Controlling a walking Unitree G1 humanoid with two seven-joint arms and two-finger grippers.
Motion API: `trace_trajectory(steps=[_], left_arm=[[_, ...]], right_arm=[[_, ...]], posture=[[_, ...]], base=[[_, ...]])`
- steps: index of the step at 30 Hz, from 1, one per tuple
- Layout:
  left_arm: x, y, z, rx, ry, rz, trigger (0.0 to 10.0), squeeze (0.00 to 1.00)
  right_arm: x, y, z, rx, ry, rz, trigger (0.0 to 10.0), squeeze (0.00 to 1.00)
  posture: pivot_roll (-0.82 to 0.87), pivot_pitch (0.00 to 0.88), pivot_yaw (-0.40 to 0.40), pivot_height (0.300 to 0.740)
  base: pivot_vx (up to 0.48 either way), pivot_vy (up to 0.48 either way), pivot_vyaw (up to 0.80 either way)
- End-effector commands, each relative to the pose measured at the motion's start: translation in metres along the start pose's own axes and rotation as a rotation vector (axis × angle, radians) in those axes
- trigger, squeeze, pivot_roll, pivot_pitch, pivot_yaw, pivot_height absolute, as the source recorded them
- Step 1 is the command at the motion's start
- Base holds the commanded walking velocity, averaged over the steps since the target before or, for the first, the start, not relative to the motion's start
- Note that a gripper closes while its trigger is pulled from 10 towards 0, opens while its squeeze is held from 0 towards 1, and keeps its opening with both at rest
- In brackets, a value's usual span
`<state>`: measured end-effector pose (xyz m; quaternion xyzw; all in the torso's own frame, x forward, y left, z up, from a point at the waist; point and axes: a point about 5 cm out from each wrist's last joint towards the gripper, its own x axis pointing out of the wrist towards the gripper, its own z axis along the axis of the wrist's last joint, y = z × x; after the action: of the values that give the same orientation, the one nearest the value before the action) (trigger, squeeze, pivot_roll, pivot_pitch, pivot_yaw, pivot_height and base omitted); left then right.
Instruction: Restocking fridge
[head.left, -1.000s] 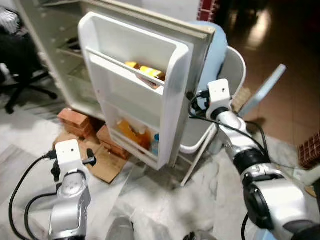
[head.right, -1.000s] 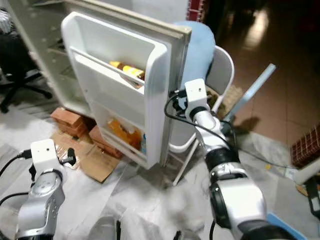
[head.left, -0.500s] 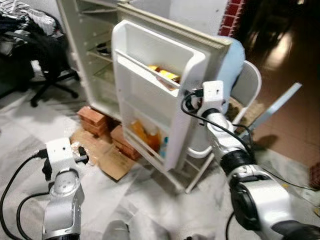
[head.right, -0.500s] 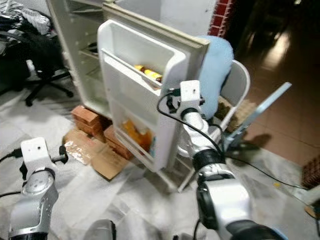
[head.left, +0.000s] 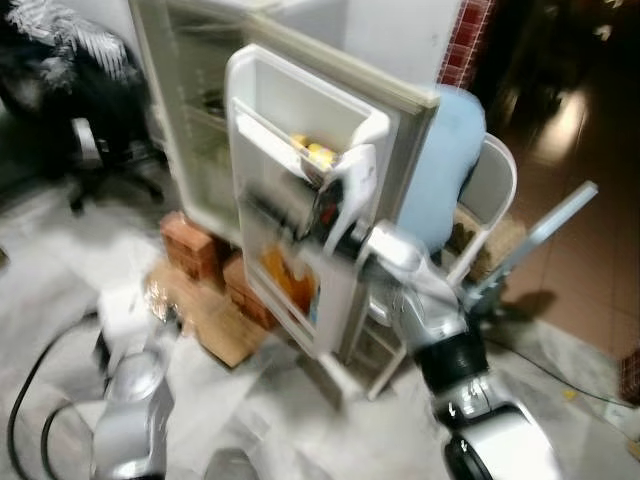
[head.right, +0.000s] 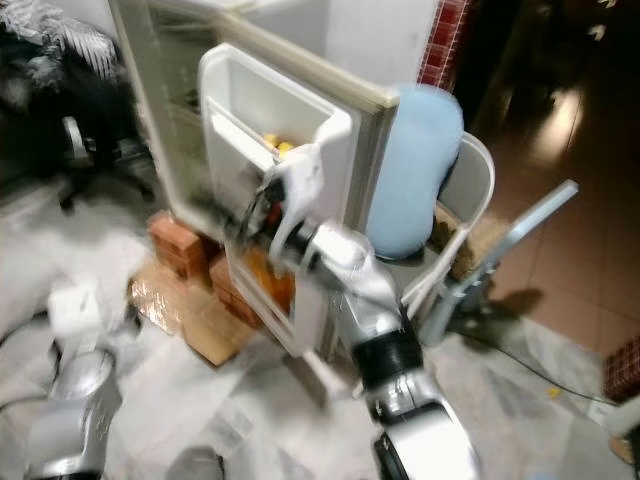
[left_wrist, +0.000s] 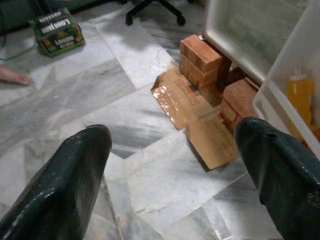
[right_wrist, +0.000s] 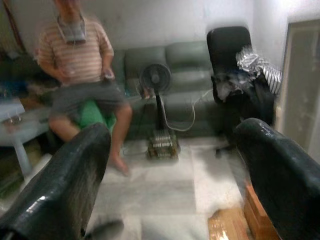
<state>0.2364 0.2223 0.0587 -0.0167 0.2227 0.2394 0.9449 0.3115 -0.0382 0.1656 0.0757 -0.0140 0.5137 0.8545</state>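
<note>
The white fridge (head.left: 190, 100) stands open, its door (head.left: 405, 120) swung toward me. The door's upper shelf holds a brown and yellow bottle (head.left: 315, 152) and the lower shelf orange bottles (head.left: 285, 275). My right arm reaches across the inner face of the door, motion-blurred, with the right gripper (head.left: 295, 212) in front of the shelves. In the right wrist view that gripper (right_wrist: 170, 175) is open, holds nothing, and faces the room. My left gripper (left_wrist: 170, 165) is open and hangs low over the marble floor near the fridge's base.
Red bricks (left_wrist: 202, 55) prop up the fridge, with flattened cardboard (left_wrist: 195, 115) beside them. A white chair with a blue cushion (head.left: 440, 170) stands right behind the door. An office chair (head.left: 90, 150) is far left. A person (right_wrist: 80, 60) sits on a green stool by a fan (right_wrist: 156, 80).
My right arm has swung left, from the door's outer edge to in front of its inner shelves. The head camera has shifted and the picture is blurred. The left arm stays low.
</note>
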Motion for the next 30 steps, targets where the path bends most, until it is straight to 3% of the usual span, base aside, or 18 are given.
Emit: trace_trajectory(steps=[1, 3, 6, 9, 16, 23, 30], left_arm=[[0.001, -0.006, 0.003, -0.021, -0.001, -0.018, 10.0, 0.00], [0.002, -0.005, 0.003, -0.029, -0.002, -0.019, 10.0, 0.00], [0.003, -0.003, 0.005, -0.016, -0.015, -0.027, 10.0, 0.00], [0.003, -0.001, 0.010, -0.019, -0.053, -0.050, 10.0, 0.00], [0.004, 0.003, 0.011, -0.019, -0.058, -0.040, 10.0, 0.00], [0.003, 0.003, 0.009, -0.022, -0.060, -0.048, 10.0, 0.00], [0.002, 0.003, 0.009, -0.027, -0.060, -0.048, 10.0, 0.00]], right_arm=[[-0.020, -0.022, -0.020, -0.034, 0.114, -0.103, 10.0, 0.00], [-0.048, -0.044, -0.044, -0.121, 0.280, -0.225, 10.0, 0.00], [-0.079, -0.060, -0.055, -0.154, 0.433, -0.365, 10.0, 0.00], [-0.093, -0.075, -0.055, -0.196, 0.466, -0.561, 10.0, 0.00], [-0.103, -0.085, -0.048, -0.248, 0.390, -0.770, 10.0, 0.00], [-0.115, -0.092, -0.045, -0.227, 0.328, -0.995, 10.0, 0.00], [-0.112, -0.096, -0.035, -0.239, 0.245, -1.063, 10.0, 0.00]], posture=[[0.08, 0.000, -0.046, 0.740], [0.08, 0.000, -0.043, 0.740], [0.08, 0.000, -0.038, 0.740], [0.08, 0.000, -0.037, 0.740], [0.08, 0.000, -0.040, 0.740], [0.08, 0.000, -0.043, 0.740], [0.08, 0.000, -0.043, 0.740]], base=[[0.000, 0.000, 0.00], [0.000, 0.000, 0.00], [0.000, 0.000, 0.00], [0.114, 0.000, 0.00], [0.381, 0.000, 0.00], [0.418, 0.000, 0.00], [0.459, 0.000, 0.00]])
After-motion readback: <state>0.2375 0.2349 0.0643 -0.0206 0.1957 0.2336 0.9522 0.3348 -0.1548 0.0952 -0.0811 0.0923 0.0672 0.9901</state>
